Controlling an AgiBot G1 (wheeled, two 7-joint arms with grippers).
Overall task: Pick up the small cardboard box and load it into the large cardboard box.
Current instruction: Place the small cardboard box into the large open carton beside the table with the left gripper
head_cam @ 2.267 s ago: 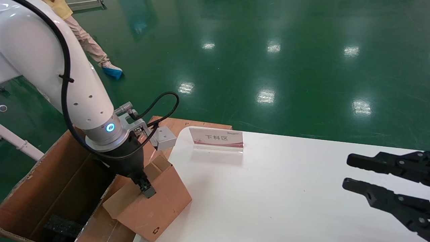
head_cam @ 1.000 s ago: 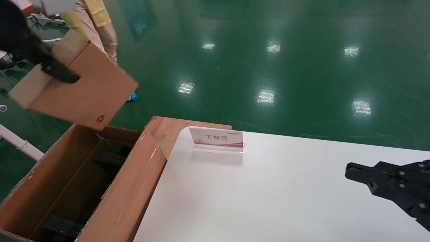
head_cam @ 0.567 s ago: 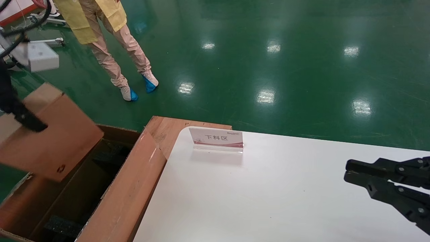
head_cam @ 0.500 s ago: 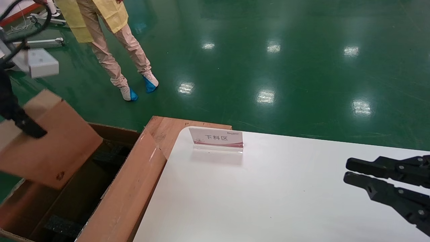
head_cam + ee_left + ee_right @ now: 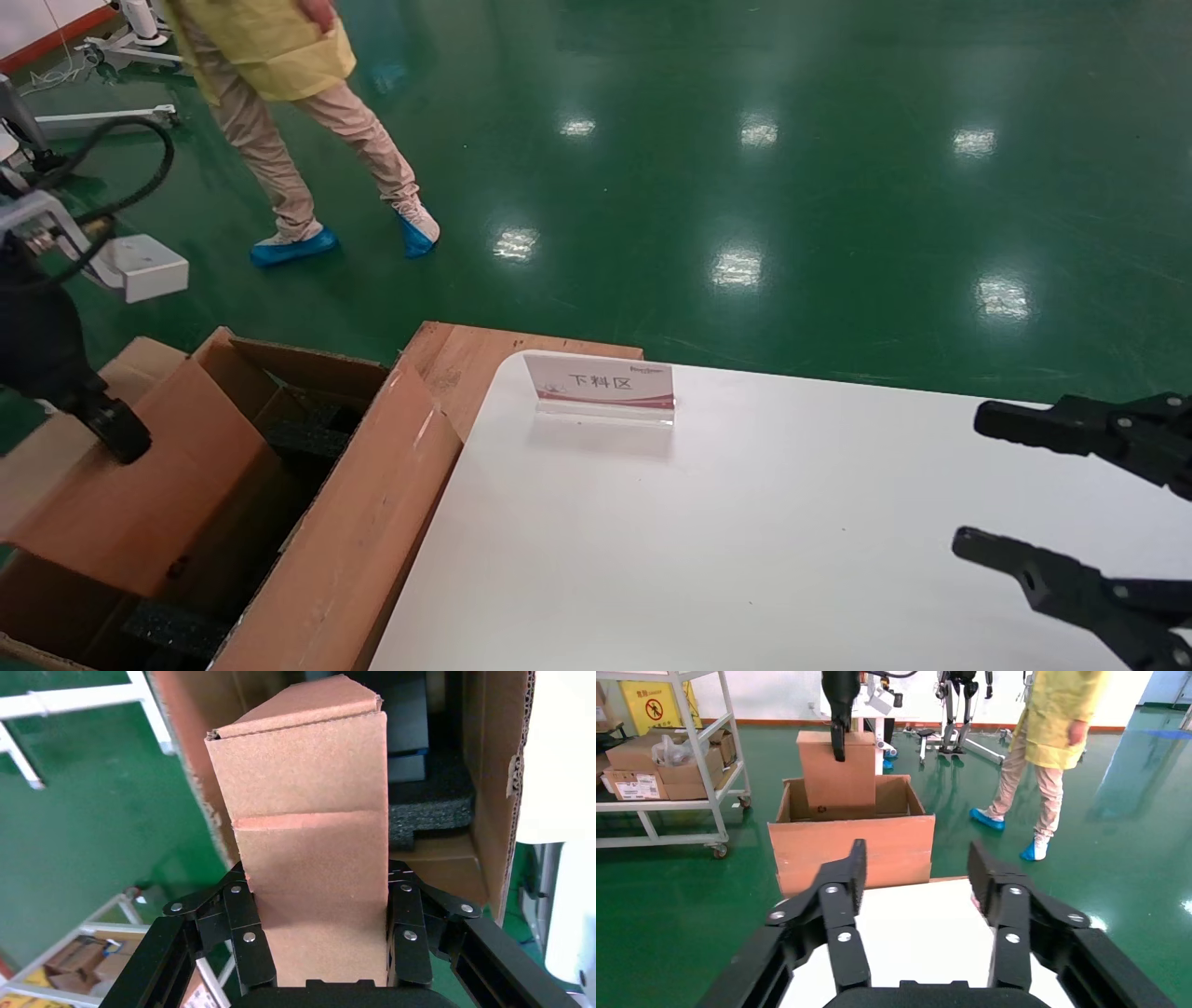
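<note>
My left gripper (image 5: 93,419) is shut on the small cardboard box (image 5: 140,494) and holds it tilted, its lower end down inside the large cardboard box (image 5: 363,522). In the left wrist view both fingers (image 5: 242,917) press the small box (image 5: 309,846) from either side, above the large box's wall (image 5: 492,776) and black foam (image 5: 429,804). The right wrist view shows the small box (image 5: 838,776) standing up out of the large box (image 5: 852,846). My right gripper (image 5: 978,480) hangs open and empty over the white table's right side.
The white table (image 5: 745,522) carries a small sign stand (image 5: 601,382). A reddish wooden board (image 5: 466,359) lies between the table and the large box. A person in yellow (image 5: 279,93) walks on the green floor. A shelf cart (image 5: 666,762) stands beyond the box.
My left gripper swung the small box from the table edge up and left, then lowered it into the large box. My right gripper's jaws opened wider. The person walked left.
</note>
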